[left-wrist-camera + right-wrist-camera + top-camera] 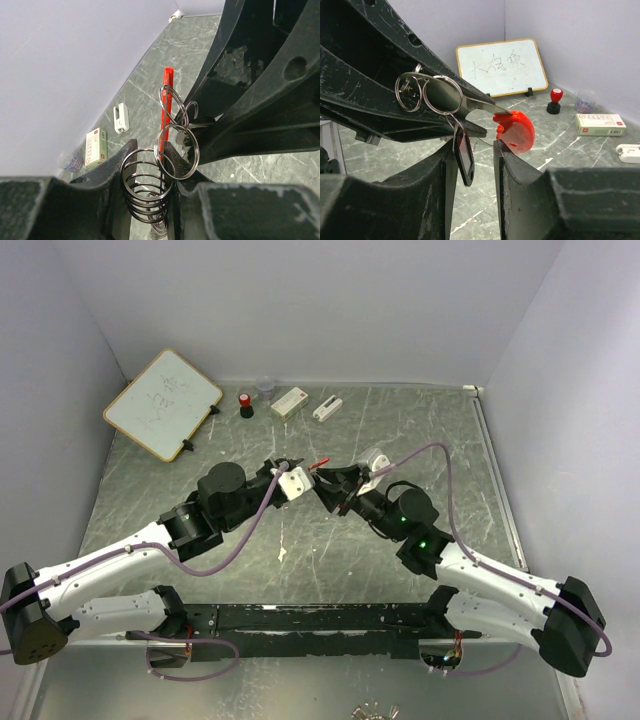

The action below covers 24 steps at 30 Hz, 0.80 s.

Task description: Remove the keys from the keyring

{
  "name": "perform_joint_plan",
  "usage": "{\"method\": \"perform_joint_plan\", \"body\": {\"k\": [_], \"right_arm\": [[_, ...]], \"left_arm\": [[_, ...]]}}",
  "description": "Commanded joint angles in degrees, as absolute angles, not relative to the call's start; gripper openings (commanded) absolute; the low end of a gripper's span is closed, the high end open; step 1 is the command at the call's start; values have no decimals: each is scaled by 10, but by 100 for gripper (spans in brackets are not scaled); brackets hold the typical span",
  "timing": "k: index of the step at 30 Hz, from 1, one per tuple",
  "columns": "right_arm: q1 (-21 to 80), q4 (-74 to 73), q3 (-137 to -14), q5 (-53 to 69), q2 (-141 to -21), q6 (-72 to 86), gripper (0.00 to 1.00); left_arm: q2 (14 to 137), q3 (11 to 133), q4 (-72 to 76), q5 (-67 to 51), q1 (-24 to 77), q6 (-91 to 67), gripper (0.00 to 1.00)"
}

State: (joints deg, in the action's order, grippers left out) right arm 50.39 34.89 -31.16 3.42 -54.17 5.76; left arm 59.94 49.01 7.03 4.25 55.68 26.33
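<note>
The keyring [319, 462] is held in the air over the middle of the table [450, 440], between the two claws that meet there. From above, its long axis runs from the left claw [300, 474] toward the right edge, slanting a little toward the far edge, red end leading.

In the left wrist view the red clip [167, 100] is seen edge-on, a thin upright strip. Below it two split rings [176, 150] overlap, and under them a coil [145, 195] of wire sits between the left claw's fingers. That claw is clenched on the coil.

In the right wrist view the clip shows its broad face, touching the tip of one finger of the right claw [472, 147]. A small black tag [464, 156] hangs from the rings down into the gap between these fingers. Whether the fingers press on anything I cannot tell.

Both claws crowd the keyring closely — the right claw's dark fingers fill the space just beside the rings, and the left claw's fingers cover the coil's sides.

Along the far edge, well apart from the claws, a whiteboard [162, 403] leans near the far-left corner. To its right come a red-capped bottle [245, 405], a clear cup [266, 388], a box [290, 401] and a white piece [327, 408].
</note>
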Motion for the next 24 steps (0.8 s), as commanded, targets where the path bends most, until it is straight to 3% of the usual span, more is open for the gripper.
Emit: {"method": "perform_joint_plan", "body": {"k": [1, 17, 22, 24], "right_arm": [[509, 369, -325, 33, -551, 65, 33], [516, 358, -348, 35, -552, 63, 29], [517, 329, -360, 36, -551, 60, 3], [518, 315, -363, 34, -548, 61, 0]], "left_arm": [[596, 498, 97, 38, 561, 258, 7], [613, 488, 113, 61, 561, 262, 7], [608, 485, 121, 68, 561, 262, 7], [606, 485, 125, 75, 561, 262, 7]]}}
